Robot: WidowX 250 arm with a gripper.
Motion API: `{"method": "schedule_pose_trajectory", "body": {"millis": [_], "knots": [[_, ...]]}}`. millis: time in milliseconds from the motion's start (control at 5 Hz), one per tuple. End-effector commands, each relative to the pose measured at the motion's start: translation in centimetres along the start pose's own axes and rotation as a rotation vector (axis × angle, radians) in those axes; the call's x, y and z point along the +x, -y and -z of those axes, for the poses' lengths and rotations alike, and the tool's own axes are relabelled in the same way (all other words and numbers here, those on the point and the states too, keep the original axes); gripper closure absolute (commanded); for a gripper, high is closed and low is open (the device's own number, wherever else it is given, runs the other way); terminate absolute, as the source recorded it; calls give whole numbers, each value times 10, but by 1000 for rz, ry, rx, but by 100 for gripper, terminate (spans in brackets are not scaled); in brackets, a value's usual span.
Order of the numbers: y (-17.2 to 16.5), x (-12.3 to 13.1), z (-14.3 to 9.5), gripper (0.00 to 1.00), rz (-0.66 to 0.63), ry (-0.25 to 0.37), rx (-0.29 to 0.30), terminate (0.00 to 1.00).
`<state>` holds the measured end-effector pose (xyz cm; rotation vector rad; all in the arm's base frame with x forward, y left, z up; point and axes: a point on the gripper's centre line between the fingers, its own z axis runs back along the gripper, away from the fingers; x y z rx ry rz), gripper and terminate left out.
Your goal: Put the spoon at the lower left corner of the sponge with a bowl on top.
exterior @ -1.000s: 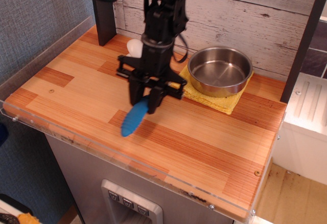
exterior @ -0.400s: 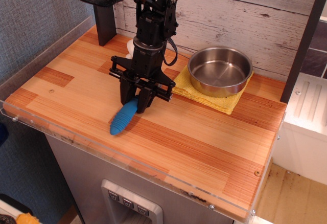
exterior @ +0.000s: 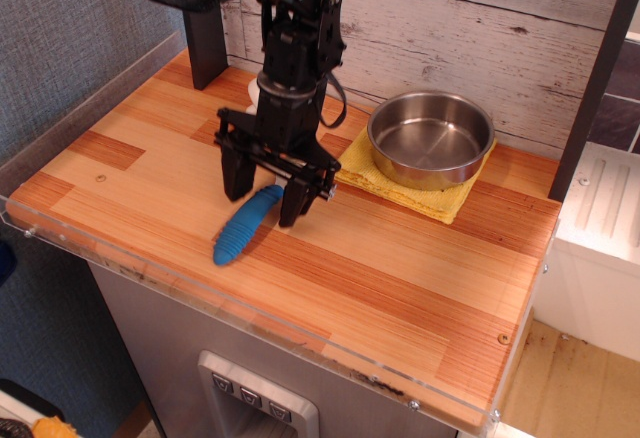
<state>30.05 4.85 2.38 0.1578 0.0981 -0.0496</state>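
The spoon (exterior: 245,226) lies flat on the table (exterior: 150,168), with its blue handle pointing toward the front edge. Its white head is mostly hidden behind the end effector (exterior: 264,193), so I can see only a bit of it. The end effector stands right over the top part of the spoon. Its two fingers are now spread wide apart, one on each side of the handle, and they hold nothing. A moment ago they were pinched tight on the spoon, so the spoon has just been let go.

To the right of the end effector is the yellow sponge (exterior: 400,190), and the shiny steel bowl (exterior: 430,138) sits on top of it. The spoon rests just off the sponge's lower left corner, which looks like the right spot. I think the job is almost done. The arm only needs to lift away without bumping the spoon.
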Motion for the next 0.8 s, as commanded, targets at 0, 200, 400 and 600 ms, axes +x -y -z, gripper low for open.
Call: {"method": "schedule_pose_trajectory", "body": {"millis": [0,200,400,600], "knots": [[-18,-15,-44,0,-34,111,-51,0],[-23,-16,-34,0,31,78,-98,0],[-23,-16,-34,0,31,78,-98,0],[-23,-16,-34,0,31,78,-98,100]]}}
